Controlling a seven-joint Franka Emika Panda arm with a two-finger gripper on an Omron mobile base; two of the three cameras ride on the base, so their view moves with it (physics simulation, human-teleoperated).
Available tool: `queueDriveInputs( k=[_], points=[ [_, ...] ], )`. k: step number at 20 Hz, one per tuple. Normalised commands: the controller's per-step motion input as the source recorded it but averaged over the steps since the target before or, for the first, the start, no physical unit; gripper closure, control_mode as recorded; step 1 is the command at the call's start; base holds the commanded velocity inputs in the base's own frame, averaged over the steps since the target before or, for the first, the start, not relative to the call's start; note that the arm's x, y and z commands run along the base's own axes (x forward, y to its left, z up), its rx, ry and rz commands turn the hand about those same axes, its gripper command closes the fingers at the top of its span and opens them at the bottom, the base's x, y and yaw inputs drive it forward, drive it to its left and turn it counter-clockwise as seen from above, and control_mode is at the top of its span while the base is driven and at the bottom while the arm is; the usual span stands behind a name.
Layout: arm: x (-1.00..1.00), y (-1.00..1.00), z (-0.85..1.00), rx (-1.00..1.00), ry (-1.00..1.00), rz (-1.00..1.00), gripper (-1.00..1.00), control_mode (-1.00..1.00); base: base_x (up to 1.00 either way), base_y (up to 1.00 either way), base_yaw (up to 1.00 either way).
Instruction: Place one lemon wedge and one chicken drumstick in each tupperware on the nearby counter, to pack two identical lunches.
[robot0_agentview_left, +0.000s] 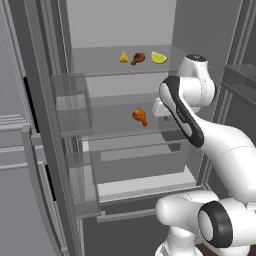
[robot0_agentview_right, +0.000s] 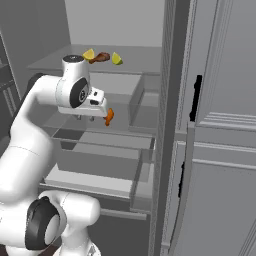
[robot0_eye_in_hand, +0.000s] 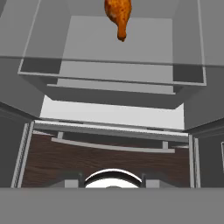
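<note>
An open fridge (robot0_agentview_left: 75, 150) is seen, and every place here is told from it. On its top shelf (robot0_agentview_left: 100, 67), three small foods are lined up near each other. A deep yellow pointed wedge (robot0_agentview_left: 123, 57) is placed at one end, a dark brown drumstick (robot0_agentview_left: 138, 58) is set in the middle, and a paler wedge (robot0_agentview_left: 159, 58) is put at the other end. On the shelf just below, toward the front, an orange drumstick (robot0_agentview_left: 140, 117) is laid by itself, well apart from the three above. In the hand view this orange drumstick (robot0_eye_in_hand: 118, 15) is shown at the top, with its thin bone pointed down. The white arm (robot0_agentview_left: 200, 130) is held in front of the fridge at the height of that lower shelf. The pincer (robot0_agentview_right: 82, 118) is held well out in front of the orange drumstick (robot0_agentview_right: 108, 116), hanging under the hand. How wide the pincer is spread cannot be told, because its tips are too small and partly hidden. Nothing is seen gripped in it. Below the shelves, pale drawers (robot0_agentview_left: 145, 180) are seen.
</note>
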Motion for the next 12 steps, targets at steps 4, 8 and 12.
queueDriveInputs(
  k=[4,8,12],
  points=[
    [0.01,0.00,0.00,0.00,0.00,0.00,-1.00,-1.00,0.00,0.00,0.00],
    [-0.04,0.00,0.08,0.00,-0.15,0.00,-1.00,-1.00,0.00,0.00,0.00],
    [0.28,0.01,-0.10,0.00,-0.06,0.00,-1.00,-1.00,0.00,0.00,0.00]
  ],
)
